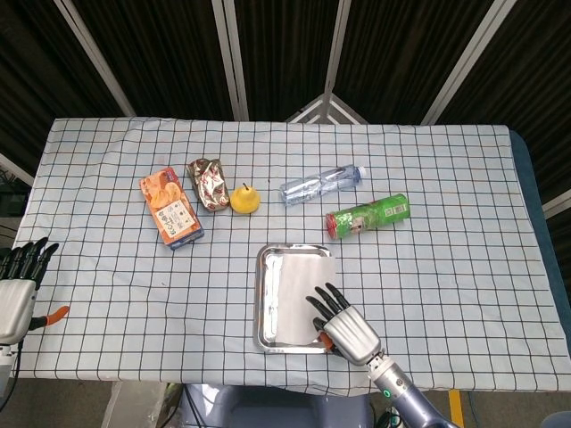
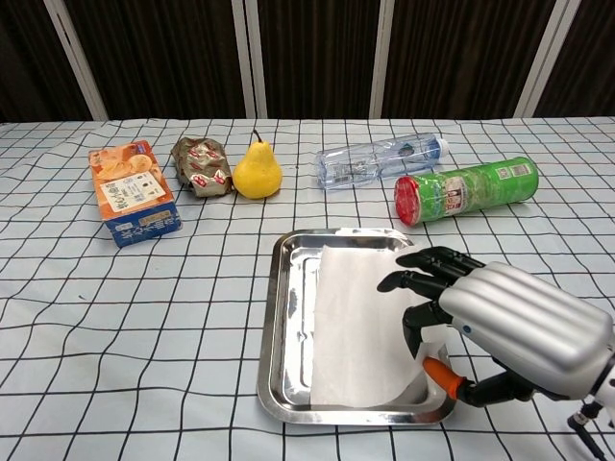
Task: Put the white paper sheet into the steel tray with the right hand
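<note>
The white paper sheet (image 1: 290, 299) (image 2: 356, 327) lies flat inside the steel tray (image 1: 260, 294) (image 2: 279, 317) near the table's front edge, covering most of its floor. My right hand (image 1: 343, 325) (image 2: 509, 327) sits at the tray's right front corner. Its dark fingers reach over the sheet's right edge, spread and apart from the orange-tipped thumb, and nothing is lifted. My left hand (image 1: 16, 290) hangs off the table's left side, fingers apart and empty; only the head view shows it.
Along the middle of the checked table stand an orange box (image 1: 170, 208) (image 2: 133, 192), a foil packet (image 1: 208, 183) (image 2: 202, 165), a yellow pear (image 1: 245, 199) (image 2: 257, 171), a lying water bottle (image 1: 321, 184) (image 2: 380, 159) and a green can (image 1: 368, 215) (image 2: 468, 189).
</note>
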